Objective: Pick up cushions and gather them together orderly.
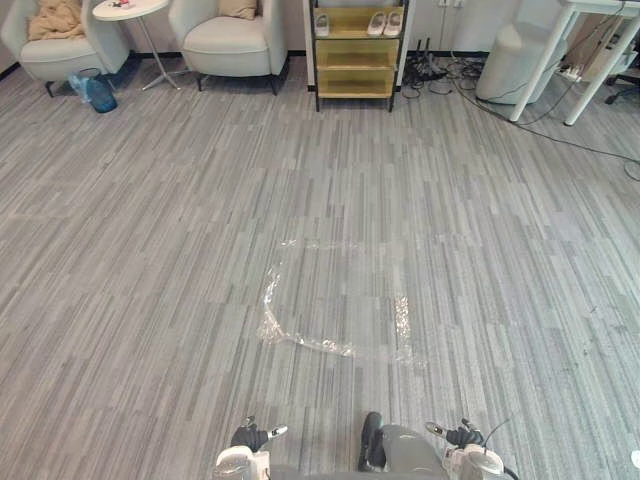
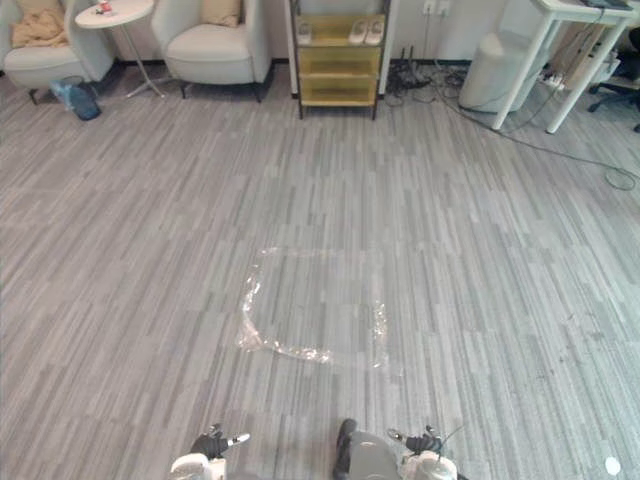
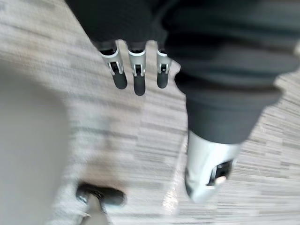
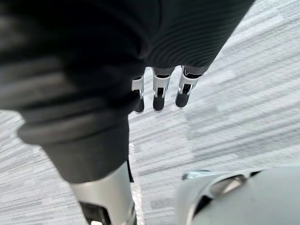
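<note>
A crumpled tan blanket point(image 1: 55, 18) lies on the seat of the left pale armchair point(image 1: 60, 55) at the far end of the room. A tan cushion point(image 1: 238, 8) leans against the back of the right armchair point(image 1: 232, 45). Both chairs are far from me across the grey floor. My left hand point(image 3: 138, 79) hangs over the floor, its fingers straight and holding nothing. My right hand point(image 4: 158, 96) hangs the same way, relaxed and empty.
A round white side table point(image 1: 130, 10) stands between the armchairs, with a blue bag point(image 1: 97, 93) on the floor beside it. A yellow shelf point(image 1: 357, 50) with shoes, a white desk point(image 1: 570, 50) and cables point(image 1: 455, 75) are at the back right. A clear tape outline point(image 1: 335, 300) marks the floor ahead.
</note>
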Tool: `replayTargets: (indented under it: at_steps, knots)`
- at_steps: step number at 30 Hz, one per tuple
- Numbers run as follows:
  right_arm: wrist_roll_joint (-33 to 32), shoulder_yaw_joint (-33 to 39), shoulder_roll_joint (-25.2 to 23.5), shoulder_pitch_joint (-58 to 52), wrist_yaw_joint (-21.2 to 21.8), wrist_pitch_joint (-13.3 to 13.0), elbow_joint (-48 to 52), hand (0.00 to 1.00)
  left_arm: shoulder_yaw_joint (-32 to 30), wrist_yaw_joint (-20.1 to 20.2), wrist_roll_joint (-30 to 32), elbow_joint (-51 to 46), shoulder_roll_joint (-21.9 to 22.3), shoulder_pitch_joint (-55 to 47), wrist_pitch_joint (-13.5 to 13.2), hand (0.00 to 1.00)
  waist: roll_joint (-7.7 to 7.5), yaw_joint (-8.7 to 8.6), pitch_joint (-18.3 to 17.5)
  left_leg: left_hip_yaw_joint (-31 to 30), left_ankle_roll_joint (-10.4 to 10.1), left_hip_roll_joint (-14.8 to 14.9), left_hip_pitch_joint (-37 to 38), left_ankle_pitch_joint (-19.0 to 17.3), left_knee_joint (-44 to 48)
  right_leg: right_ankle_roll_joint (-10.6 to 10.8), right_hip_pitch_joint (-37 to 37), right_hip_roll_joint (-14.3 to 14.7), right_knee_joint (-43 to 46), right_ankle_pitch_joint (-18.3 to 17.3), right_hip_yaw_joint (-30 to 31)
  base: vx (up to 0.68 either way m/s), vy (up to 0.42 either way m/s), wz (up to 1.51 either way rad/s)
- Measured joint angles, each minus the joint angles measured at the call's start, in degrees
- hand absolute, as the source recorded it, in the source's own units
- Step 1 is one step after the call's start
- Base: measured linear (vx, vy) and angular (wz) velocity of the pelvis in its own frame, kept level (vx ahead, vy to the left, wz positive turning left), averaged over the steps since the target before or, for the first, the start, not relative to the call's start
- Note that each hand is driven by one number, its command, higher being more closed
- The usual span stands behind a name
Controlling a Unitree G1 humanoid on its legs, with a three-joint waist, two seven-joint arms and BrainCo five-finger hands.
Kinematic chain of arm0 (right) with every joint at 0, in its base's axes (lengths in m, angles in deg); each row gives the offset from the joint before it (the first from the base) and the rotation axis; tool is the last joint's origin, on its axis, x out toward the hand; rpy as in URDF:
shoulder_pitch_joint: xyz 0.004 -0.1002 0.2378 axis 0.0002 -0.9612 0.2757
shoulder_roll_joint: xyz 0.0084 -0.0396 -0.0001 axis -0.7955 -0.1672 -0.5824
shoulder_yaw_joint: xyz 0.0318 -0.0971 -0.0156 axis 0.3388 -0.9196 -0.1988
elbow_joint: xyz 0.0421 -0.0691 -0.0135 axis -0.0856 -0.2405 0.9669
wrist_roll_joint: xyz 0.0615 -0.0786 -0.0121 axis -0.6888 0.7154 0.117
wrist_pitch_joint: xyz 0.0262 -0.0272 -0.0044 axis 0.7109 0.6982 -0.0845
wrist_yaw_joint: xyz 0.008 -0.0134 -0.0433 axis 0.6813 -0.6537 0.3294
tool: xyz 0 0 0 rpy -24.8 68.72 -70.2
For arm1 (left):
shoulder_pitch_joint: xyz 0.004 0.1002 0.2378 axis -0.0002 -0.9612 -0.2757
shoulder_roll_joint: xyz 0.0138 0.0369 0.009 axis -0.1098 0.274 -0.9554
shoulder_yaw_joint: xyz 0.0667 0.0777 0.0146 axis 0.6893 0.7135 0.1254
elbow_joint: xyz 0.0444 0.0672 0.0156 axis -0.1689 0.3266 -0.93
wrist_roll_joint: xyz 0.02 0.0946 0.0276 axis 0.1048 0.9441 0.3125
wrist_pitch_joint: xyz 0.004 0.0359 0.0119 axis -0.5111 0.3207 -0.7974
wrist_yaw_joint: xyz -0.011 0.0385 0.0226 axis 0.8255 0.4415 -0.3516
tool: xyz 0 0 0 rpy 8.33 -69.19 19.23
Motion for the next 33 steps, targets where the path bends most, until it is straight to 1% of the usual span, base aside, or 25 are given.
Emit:
replayTargets:
  at_steps: [3,4,5,6,7,8,9,10,11,12,13,15,16,17,18,19,21,23,25,26,28,29,30,32,33]
  knots:
    - [-0.1,-0.7,-0.1,0.6,0.0,0.2,-2.4,0.00,0.5,0.5,0.0,-1.7,-0.5,-0.3,-0.4,0.00,-1.45,0.73,0.6,3.9,2.0,-2.5,-7.0,-3.0,-1.3,0.0,6.7,0.1,-5.2,-0.3,0.6,0.37,-0.089,-0.07]
    - [-0.1,-0.8,0.1,0.9,-0.1,0.4,-2.6,0.00,0.8,0.6,-0.1,-2.1,-0.4,-0.3,-0.8,0.00,-1.12,1.57,0.5,6.1,2.7,-4.9,-9.3,-4.0,-8.3,0.5,9.4,-0.1,-7.4,-0.5,1.6,0.39,-0.008,-0.34]
    - [-0.1,-0.9,0.1,1.2,-0.1,0.4,-2.6,0.00,0.7,0.7,-0.2,-2.3,-0.3,-0.3,-1.0,0.00,-0.87,2.29,0.4,7.3,3.0,-8.0,-10.4,-3.7,-20.0,1.1,11.4,-0.7,-8.9,-1.0,2.4,0.49,0.047,-0.40]
    - [-0.1,-0.9,0.2,1.4,-0.1,0.3,-2.5,0.00,0.6,0.7,-0.2,-2.5,-0.1,-0.3,-1.1,0.00,-0.77,2.77,0.4,6.9,2.7,-10.9,-11.0,-1.5,-31.1,1.8,12.9,-1.2,-10.0,-1.6,3.1,0.61,0.141,-0.45]
    - [-0.1,-1.0,-0.1,1.4,-0.1,0.3,-2.6,0.00,0.4,0.8,-0.6,-2.8,-0.1,-0.4,-1.3,0.00,-0.97,3.96,0.3,5.8,2.2,-13.7,-10.8,7.0,-43.2,2.5,14.6,-1.9,-11.5,-2.6,4.5,0.54,0.145,-0.53]
    - [-0.1,-1.5,-0.4,1.2,-0.1,0.3,-2.6,0.00,0.3,0.8,-0.7,-2.9,-0.1,-0.5,-1.3,0.00,-1.22,5.20,-0.1,5.5,1.2,-14.5,-9.9,12.0,-46.5,3.2,15.6,-2.3,-12.6,-3.0,5.8,0.49,0.137,-0.50]
    - [-0.1,-1.8,-0.5,1.2,-0.1,0.3,-2.6,0.00,0.3,0.8,-0.7,-2.8,-0.2,-0.5,-1.3,0.00,-1.49,5.55,-0.4,5.8,2.3,-15.0,-9.6,13.4,-47.1,3.8,16.0,-2.5,-13.1,-3.4,6.2,0.52,0.094,-0.21]
    - [-0.1,-2.2,-1.2,1.3,0.0,0.3,-2.6,0.00,0.3,0.8,-0.6,-2.5,-0.5,0.0,-1.2,0.00,-2.19,5.36,-0.8,5.9,5.4,-16.6,-9.0,12.4,-46.7,5.3,17.4,-3.9,-13.7,-3.3,6.2,0.64,0.104,0.21]
    - [0.0,-2.1,-1.7,0.6,0.0,0.4,-2.1,0.00,-0.7,0.9,-0.7,-2.9,-0.5,0.3,-1.0,0.00,-3.32,5.04,-0.4,6.4,8.4,-17.6,-9.4,9.4,-42.1,6.2,19.0,-5.3,-13.1,-2.8,6.1,0.63,0.094,0.30]
    - [0.0,-2.1,-1.8,0.4,0.0,0.4,-1.9,0.00,-0.8,0.9,-0.7,-3.1,-0.5,0.3,-1.0,0.00,-3.47,5.25,-0.4,6.5,8.8,-17.7,-9.3,8.6,-41.0,6.4,19.3,-5.5,-12.3,-2.7,6.1,0.54,0.098,0.21]
    - [0.1,-2.1,-2.0,0.2,0.0,0.4,-1.6,0.00,-0.8,0.9,-0.7,-3.1,-0.4,0.3,-1.0,0.00,-3.74,5.71,-0.6,6.9,9.3,-18.0,-8.5,7.3,-39.8,6.6,18.7,-6.1,-8.2,-2.7,6.4,0.48,0.107,0.05]
    - [1.2,-2.0,-2.3,-0.3,0.2,0.1,-1.6,0.00,0.5,1.2,-0.6,-1.8,-0.7,0.4,-0.7,0.00,-4.13,5.32,-1.5,5.6,8.4,-18.8,-2.6,2.6,-43.2,10.3,10.6,-8.3,15.2,-2.6,7.0,0.51,0.107,0.10]
    - [1.4,-2.1,-2.5,-0.5,0.4,0.1,-1.6,0.00,1.0,1.3,-0.4,-1.4,-1.1,0.8,-0.6,0.00,-4.93,5.17,-1.4,5.2,8.5,-19.7,-1.0,2.0,-43.8,12.2,7.7,-9.7,22.3,-1.7,7.6,0.47,0.036,0.25]
    - [1.9,-2.0,-2.7,-1.1,0.6,0.3,-1.4,0.00,2.0,1.5,-0.2,-0.6,-2.0,1.0,-0.2,0.00,-6.19,4.55,-1.4,4.8,8.4,-20.9,2.4,1.3,-45.0,12.4,3.6,-12.4,32.8,-1.9,7.2,0.47,-0.001,0.33]
    - [2.3,-2.0,-2.2,-1.3,0.7,0.3,-1.2,0.00,2.8,1.5,0.1,0.1,-2.5,1.0,0.3,0.00,-6.10,3.63,-1.4,3.8,8.5,-21.2,6.6,0.7,-47.1,10.9,1.1,-14.3,37.5,-3.3,5.2,0.47,-0.007,0.29]
    - [2.3,-2.0,-2.0,-1.3,0.7,0.3,-1.2,0.00,3.2,1.6,0.1,0.5,-2.6,0.9,0.4,0.00,-5.94,3.28,-1.3,3.6,8.5,-21.1,8.9,0.7,-48.5,10.5,0.5,-14.8,37.4,-4.4,4.1,0.45,-0.012,0.19]
    - [2.3,-0.5,-2.0,-1.3,0.8,0.2,-0.2,0.00,4.3,1.5,0.1,0.9,-2.6,1.2,0.4,0.00,-4.87,2.37,-0.9,3.0,8.0,-19.4,14.3,0.5,-51.6,8.3,-2.9,-15.3,29.5,-6.9,-1.1,0.40,-0.039,0.12]
    - [2.3,0.0,-2.1,-1.2,0.8,0.0,0.4,0.00,4.7,1.5,0.1,1.0,-2.6,1.4,0.4,0.00,-4.83,1.67,-0.9,1.8,7.2,-17.5,15.6,0.0,-51.8,7.8,-5.9,-13.6,19.1,-6.0,-2.3,0.43,-0.139,0.34]
    - [2.3,0.0,-2.1,-0.5,1.1,-0.1,0.4,0.00,5.3,1.5,0.1,1.0,-2.7,1.6,0.4,0.00,-4.78,0.95,-0.8,0.7,6.5,-15.6,17.2,-0.4,-52.7,7.9,-8.0,-11.1,7.8,-1.7,-0.8,0.47,-0.239,0.40]
    - [2.2,0.0,-2.1,-0.2,1.2,0.0,0.2,0.00,5.7,1.5,0.1,1.1,-2.8,1.1,0.4,0.00,-5.13,0.56,-0.7,0.7,5.1,-14.9,18.3,-1.3,-52.7,7.8,-8.6,-9.8,0.5,2.9,1.4,0.33,-0.203,0.28]
    - [2.2,0.0,-2.1,-0.4,1.3,-0.3,0.0,0.00,6.2,1.5,0.2,1.0,-3.5,0.1,0.3,0.00,-6.15,-0.05,-0.9,-1.2,3.2,-14.7,20.3,-4.0,-52.2,8.0,-8.7,-9.5,-5.5,8.1,5.2,0.39,-0.293,0.42]
    - [1.9,0.2,-1.1,-0.5,1.6,-1.0,0.0,0.00,6.0,1.3,0.1,1.9,-3.2,-0.2,0.3,0.00,-4.82,-0.58,-1.2,-3.3,2.0,-12.9,22.1,-7.2,-50.9,6.7,-9.1,-7.9,-0.6,11.1,6.0,0.43,-0.356,0.39]
    - [2.1,0.2,-0.6,-0.5,1.7,-1.1,-0.1,0.00,6.1,1.3,0.2,2.1,-2.7,-0.2,0.3,0.00,-3.82,-0.41,-1.7,-3.9,1.8,-11.9,21.6,-7.6,-49.2,6.2,-9.6,-7.0,1.0,9.4,5.5,0.52,-0.421,0.25]
    - [2.2,0.1,-0.2,-0.4,1.8,-1.1,-0.1,0.00,4.1,0.9,0.9,2.0,-0.8,-0.3,0.3,0.00,-2.00,-0.24,-2.4,-5.5,1.6,-9.2,15.1,-7.5,-34.3,4.7,-7.9,-5.0,0.6,6.7,3.9,0.40,-0.329,0.13]
    - [2.1,0.0,-0.5,-0.7,1.7,-1.1,0.5,0.00,3.0,1.0,1.3,1.5,0.2,-0.1,0.3,0.00,-0.28,-0.32,-2.5,-5.6,1.0,-6.9,8.7,-5.0,-21.3,3.2,-5.9,-3.0,-0.6,5.8,2.8,0.40,-0.309,0.18]
